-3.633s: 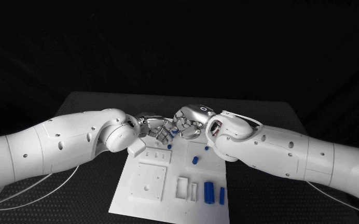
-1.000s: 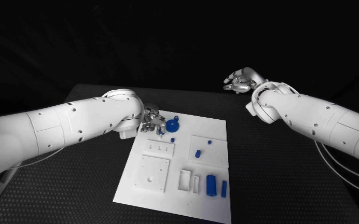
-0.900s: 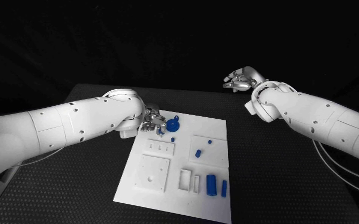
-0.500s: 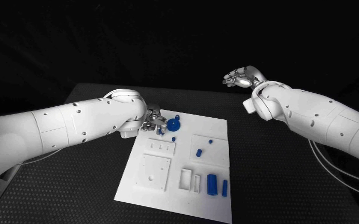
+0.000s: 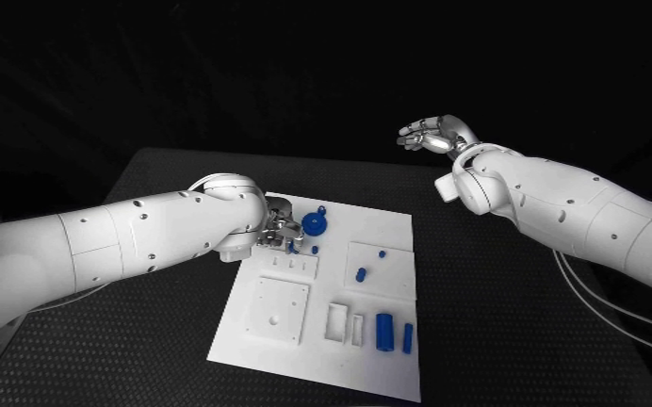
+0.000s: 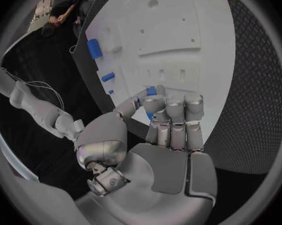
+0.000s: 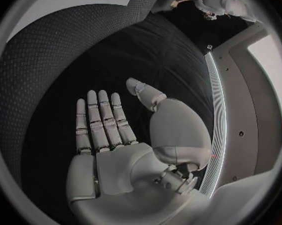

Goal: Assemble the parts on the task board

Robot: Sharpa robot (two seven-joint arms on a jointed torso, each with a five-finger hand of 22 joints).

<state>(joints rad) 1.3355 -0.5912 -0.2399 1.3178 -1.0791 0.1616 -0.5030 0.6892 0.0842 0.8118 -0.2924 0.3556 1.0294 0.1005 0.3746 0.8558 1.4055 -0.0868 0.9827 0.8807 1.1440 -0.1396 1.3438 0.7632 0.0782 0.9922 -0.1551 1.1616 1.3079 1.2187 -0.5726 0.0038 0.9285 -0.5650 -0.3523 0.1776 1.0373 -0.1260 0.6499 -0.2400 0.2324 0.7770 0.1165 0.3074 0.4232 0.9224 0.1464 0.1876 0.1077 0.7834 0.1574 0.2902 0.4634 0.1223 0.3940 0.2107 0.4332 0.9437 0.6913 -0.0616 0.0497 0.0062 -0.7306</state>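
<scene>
We see the white rectangular task board (image 5: 384,365) lying on the black textured table (image 5: 529,332), in the lower middle of the head view. The left silver many-fingered hand (image 5: 280,227) sits at the board's upper left corner, just beside a round blue disc-shaped part (image 5: 314,227) that rests near the board's top edge. In the left wrist view this hand (image 6: 169,127) has its fingers curled inward over the board edge, and a small blue piece (image 6: 151,91) shows at the fingertips between thumb and fingers; we cannot tell for certain whether it is pinched or merely lies beneath them.

The right silver many-fingered hand (image 5: 432,134) is raised in the upper right of the head view, well apart from the board and above the table's far edge. In the right wrist view the same hand (image 7: 125,135) holds nothing, its fingers straight and side by side, the thumb spread away.

On the board, two blue cylindrical parts (image 5: 384,330) lie close together near the lower right. A short blue peg (image 5: 360,274) sits in the middle right panel, with a smaller blue stud (image 5: 382,254) above it. In the left wrist view these parts appear as blue cylinders (image 6: 95,48) along the board's far side.
</scene>
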